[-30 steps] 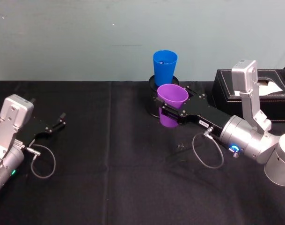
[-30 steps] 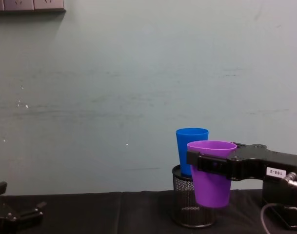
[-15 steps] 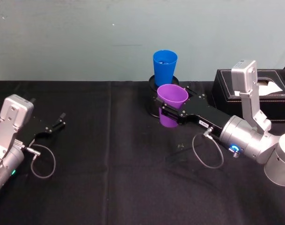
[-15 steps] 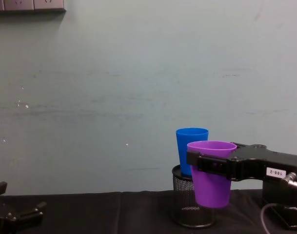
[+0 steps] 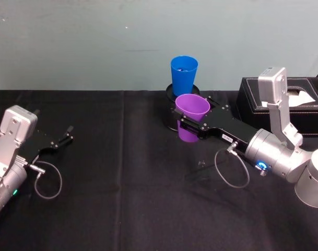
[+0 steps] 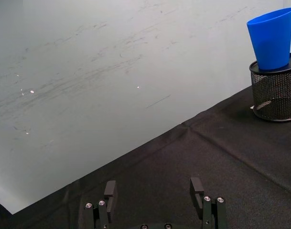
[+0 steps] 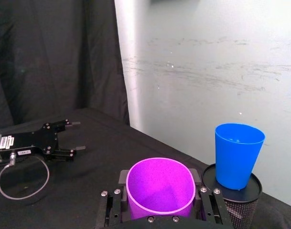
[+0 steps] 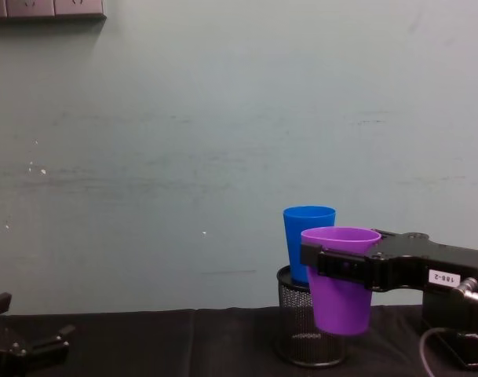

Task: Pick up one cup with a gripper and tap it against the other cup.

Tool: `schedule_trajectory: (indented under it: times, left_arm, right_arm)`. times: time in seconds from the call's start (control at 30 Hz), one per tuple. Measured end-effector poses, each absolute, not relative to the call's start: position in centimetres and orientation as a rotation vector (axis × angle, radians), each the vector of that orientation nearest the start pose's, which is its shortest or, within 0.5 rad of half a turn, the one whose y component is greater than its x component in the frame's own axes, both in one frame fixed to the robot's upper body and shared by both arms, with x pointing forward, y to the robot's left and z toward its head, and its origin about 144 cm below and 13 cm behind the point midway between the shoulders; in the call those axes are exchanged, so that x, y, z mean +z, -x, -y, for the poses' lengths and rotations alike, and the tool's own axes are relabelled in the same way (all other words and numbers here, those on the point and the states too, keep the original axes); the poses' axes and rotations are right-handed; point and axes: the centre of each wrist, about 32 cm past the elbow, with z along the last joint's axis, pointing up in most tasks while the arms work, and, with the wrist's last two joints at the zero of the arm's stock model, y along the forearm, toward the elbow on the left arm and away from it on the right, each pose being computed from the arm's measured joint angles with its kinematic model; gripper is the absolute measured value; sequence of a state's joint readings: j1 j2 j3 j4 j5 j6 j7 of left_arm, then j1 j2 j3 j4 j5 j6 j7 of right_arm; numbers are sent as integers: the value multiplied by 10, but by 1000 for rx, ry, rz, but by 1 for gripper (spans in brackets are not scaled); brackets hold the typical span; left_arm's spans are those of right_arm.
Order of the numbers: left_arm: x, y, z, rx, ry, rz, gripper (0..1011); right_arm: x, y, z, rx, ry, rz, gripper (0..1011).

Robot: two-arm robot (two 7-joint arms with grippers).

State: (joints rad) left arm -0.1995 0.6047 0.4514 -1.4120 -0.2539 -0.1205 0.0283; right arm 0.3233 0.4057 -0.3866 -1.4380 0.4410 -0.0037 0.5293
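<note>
Your right gripper (image 5: 190,127) clamps the purple cup (image 5: 192,107) upright, raised just in front of the holder (image 5: 170,119) (the blue cup (image 5: 184,73) stands atop it), presumably so their walls can meet. Well left of the holder, your left gripper (image 5: 61,140) rests open.

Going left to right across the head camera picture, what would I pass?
left claw → purple cup, gripped in the right claw → black tissue box
</note>
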Motion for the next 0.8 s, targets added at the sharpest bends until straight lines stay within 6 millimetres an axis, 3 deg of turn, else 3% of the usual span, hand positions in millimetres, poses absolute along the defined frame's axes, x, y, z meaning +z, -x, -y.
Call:
schedule_trajectory:
  times: [0.8]
  left_arm:
    - [1140,-489,-310,1248,-304,285,1000]
  right_arm:
    - [1194,-531,250,-746,10,61,735]
